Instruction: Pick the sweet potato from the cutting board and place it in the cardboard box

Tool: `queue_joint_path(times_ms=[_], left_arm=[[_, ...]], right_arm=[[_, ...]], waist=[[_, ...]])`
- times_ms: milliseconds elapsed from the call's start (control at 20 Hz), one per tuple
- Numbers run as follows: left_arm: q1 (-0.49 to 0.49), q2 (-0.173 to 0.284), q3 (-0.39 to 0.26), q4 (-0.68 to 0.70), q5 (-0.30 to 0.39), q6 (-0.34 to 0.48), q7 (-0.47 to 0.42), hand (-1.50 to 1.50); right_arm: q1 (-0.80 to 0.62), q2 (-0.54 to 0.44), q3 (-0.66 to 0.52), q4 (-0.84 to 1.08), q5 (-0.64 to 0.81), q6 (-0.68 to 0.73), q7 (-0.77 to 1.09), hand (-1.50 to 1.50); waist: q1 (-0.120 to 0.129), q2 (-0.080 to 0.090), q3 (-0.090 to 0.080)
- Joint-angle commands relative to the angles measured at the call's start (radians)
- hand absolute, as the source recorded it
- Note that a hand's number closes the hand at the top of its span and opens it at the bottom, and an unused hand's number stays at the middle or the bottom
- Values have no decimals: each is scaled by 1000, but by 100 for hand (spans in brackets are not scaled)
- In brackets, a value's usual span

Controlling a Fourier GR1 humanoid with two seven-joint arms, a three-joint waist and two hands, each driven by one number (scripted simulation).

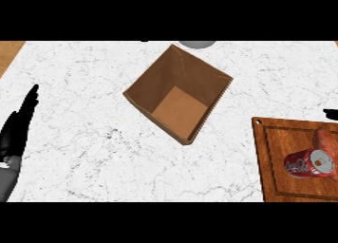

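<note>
Two hands to log, operator. Your left hand shows at the nine o'clock edge of the head view, fingers straight and held together, pointing up toward twelve o'clock, resting above the white marble tabletop with nothing in it. Its grey forearm comes in from the seven o'clock corner.

Your right hand shows only as a black tip at the three o'clock edge, just above the top edge of the cutting board. You cannot tell from this sliver whether it is spread or curled.

Cutting board: dark wood, lying flat at four o'clock, cut off by the right edge of the view.

Sweet potato: on the board, reddish-brown, long axis running roughly twelve to six o'clock. It sits toward the board's right side, at about one o'clock from the soda can and touching or nearly touching it; you cannot tell which.

Soda can: red, standing upright on the board, silver end facing the view.

Cardboard box: open, turned like a diamond, near the centre of the tabletop at roughly twelve o'clock. Nothing lies on its floor. It sits well apart from the board, toward ten o'clock of it.

Grey rounded object just beyond the box's far corner, mostly cut off.
</note>
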Motion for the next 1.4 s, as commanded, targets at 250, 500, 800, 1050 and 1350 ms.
queue_joint_path(times_ms=[250,500,800,1050,1350], left_arm=[[67,-13,25,-15,-13,-17,-44,0],[42,-11,34,-51,-35,-13,32,0],[115,-6,42,-134,-43,-19,57,0],[89,5,69,-95,-47,-32,49,0],[125,-72,59,-58,-86,26,-12,0]], right_arm=[[-229,120,121,293,190,24,-141,-150],[-288,185,131,378,214,-2,-172,-150],[-247,166,141,414,218,-30,-263,-150],[-257,163,170,314,189,54,-259,-150],[-241,119,169,202,135,89,-237,-150]], waist=[[-10,-4,-1],[-24,-8,-1],[-30,-13,-1],[-44,-17,-3],[-59,-18,-5]])
